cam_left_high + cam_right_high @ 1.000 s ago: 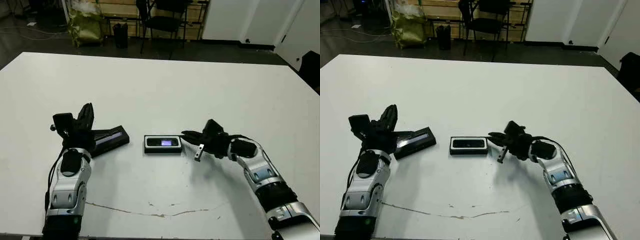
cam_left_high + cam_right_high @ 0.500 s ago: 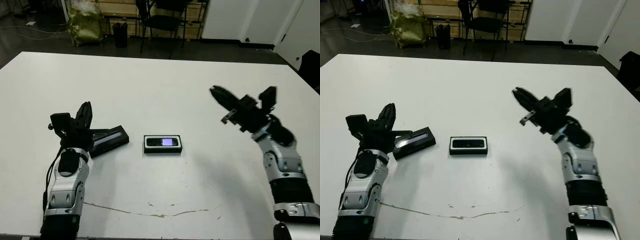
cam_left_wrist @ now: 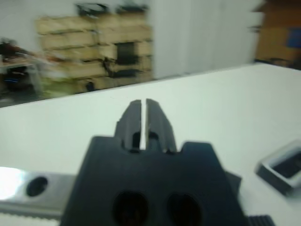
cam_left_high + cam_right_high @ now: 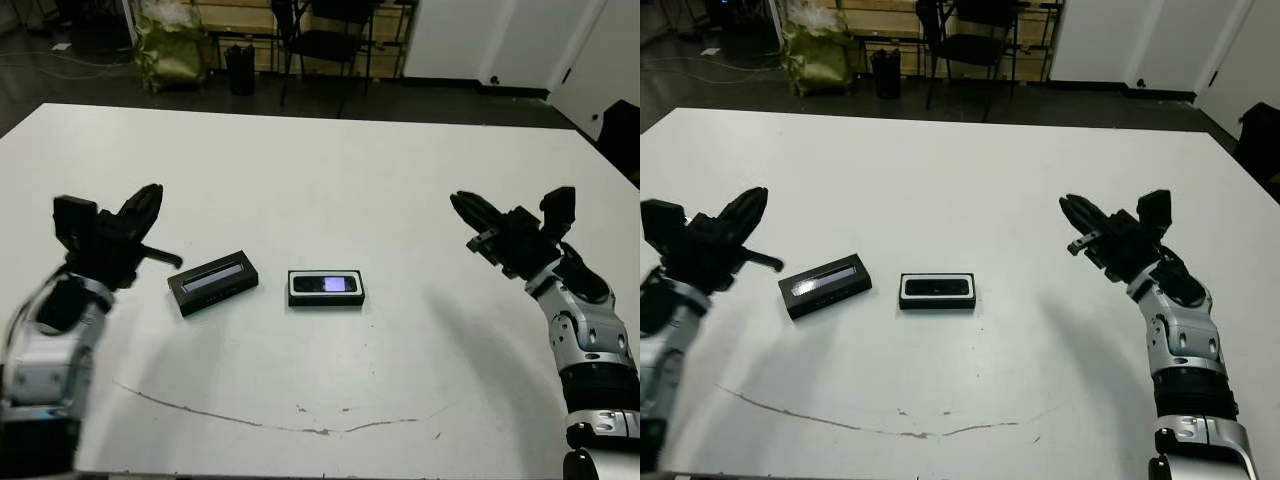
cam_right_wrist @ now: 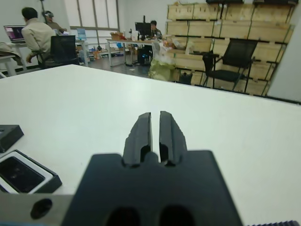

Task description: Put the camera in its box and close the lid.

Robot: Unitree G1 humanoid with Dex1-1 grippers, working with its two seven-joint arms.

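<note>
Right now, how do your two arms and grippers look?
Both arms have silver-grey shells with black joints. The right arm shows a black ribbed band near the wrist. Each gripper, left and right, has two black tapered fingers on a boxy black body with two round holes.

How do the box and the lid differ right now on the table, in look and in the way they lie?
The box shows a white-lined inside with the camera lying in it; the lid shows a long pale panel and holds nothing. The box lies square to the table's near edge; the lid lies askew, to the box's left and apart from it. Both are small, black, rectangular and flat on the table, with neither gripper touching them.
</note>
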